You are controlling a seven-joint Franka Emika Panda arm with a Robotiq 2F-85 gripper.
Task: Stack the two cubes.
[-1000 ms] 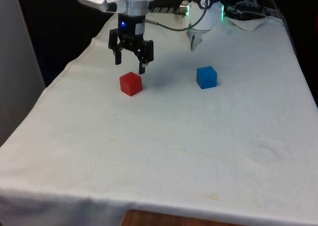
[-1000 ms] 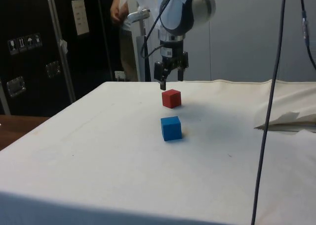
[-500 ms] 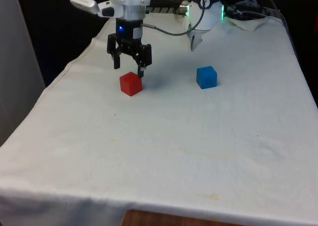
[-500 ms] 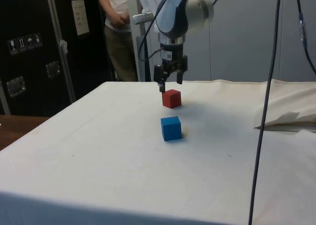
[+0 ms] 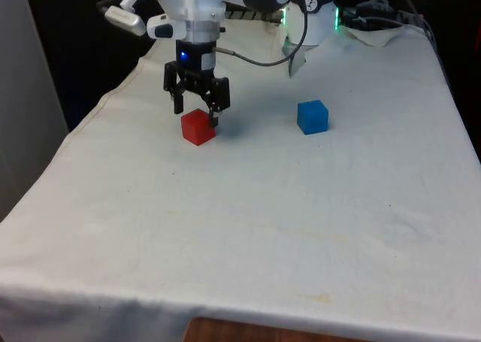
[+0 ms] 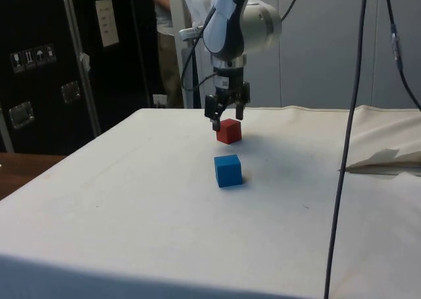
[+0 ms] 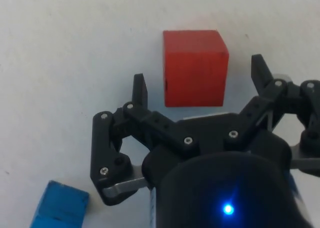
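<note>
My hand (image 5: 198, 111) hangs just above the red cube (image 5: 198, 127), its two fingers (image 7: 140, 90) spread wide, one to each side of the cube and wider than it. In the wrist view the red cube (image 7: 195, 66) lies between the fingertips with white cloth showing on both sides, so neither finger touches it. I hold nothing. From the side, my hand (image 6: 225, 115) has its tips level with the top of the red cube (image 6: 228, 131), or a little over it; I cannot tell whether they have passed its upper edge.

The red cube sits flat on the desk (image 5: 255, 222), in the far part of it, towards the edge on the front view's left. The blue cube (image 5: 312, 116) stands on the cloth well apart from it, about as far back and nearer the middle of the desk. In the side view the blue cube (image 6: 227, 170) is the nearer of the two. Neither cube rests on the other.

A person (image 6: 164, 23) stands behind the desk, partly hidden by my arm.
</note>
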